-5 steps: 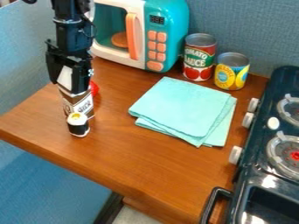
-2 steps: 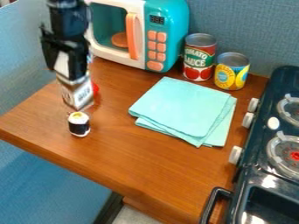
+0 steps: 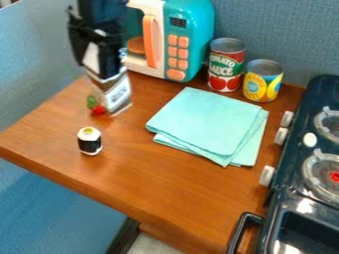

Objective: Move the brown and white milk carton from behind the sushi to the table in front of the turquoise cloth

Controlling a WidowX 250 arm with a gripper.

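Near the left edge of the table (image 3: 165, 183), the gripper (image 3: 99, 62) has its jaws closed around the upper part of a labelled container (image 3: 120, 94), apparently so its slightly tilted lower end hangs free beside the red-and-green toy (image 3: 98, 109).

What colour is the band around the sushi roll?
The band around the sushi roll is black, seen best in the camera view.
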